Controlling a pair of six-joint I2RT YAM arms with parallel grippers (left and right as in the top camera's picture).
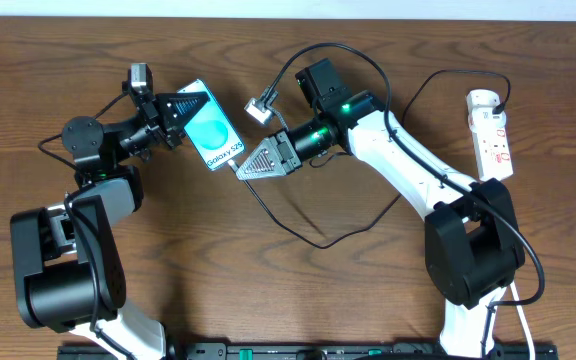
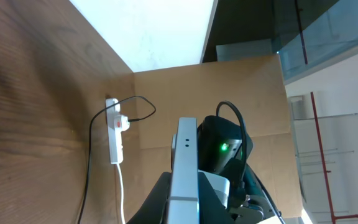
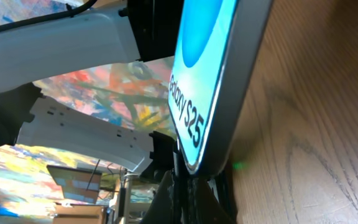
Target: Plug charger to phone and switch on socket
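The phone is lifted off the table, screen up, blue with "Galaxy S25" text. My left gripper is shut on its upper end. In the left wrist view the phone shows edge-on between my left fingers. My right gripper is shut at the phone's lower end, on the charger, whose thin black cable trails from it. In the right wrist view the phone is large in the middle and its lower edge meets my right fingers; the plug tip is hidden there. The white socket lies far right.
The black cable loops across the wooden table towards the socket, which also shows in the left wrist view with its white lead. My right wrist camera sits beside the phone. A cardboard wall stands behind the table.
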